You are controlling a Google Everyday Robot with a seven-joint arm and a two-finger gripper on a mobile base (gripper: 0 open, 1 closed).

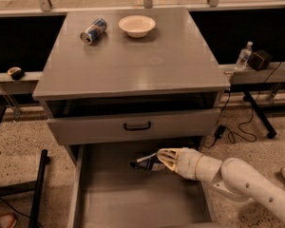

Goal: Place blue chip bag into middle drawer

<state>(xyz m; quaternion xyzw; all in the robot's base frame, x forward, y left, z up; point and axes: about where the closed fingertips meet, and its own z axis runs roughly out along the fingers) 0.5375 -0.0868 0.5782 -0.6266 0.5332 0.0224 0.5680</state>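
High, front-on, looking down — gripper (155, 163) over middle drawer (133, 201).

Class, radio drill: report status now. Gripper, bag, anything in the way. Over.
Gripper shut on chip bag, low over the open middle drawer. Bag not yet released. No obstruction seen beneath it.

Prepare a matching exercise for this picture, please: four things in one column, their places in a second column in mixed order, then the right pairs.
Things: 1 drink can; 2 bowl; 3 blue chip bag; 4 water bottle.
Places: A held by the end effector over the open middle drawer; B lying on its side on the cabinet top; C standing on the side ledge; D upright on the cabinet top.
Pairs: 1-B; 2-D; 3-A; 4-C.
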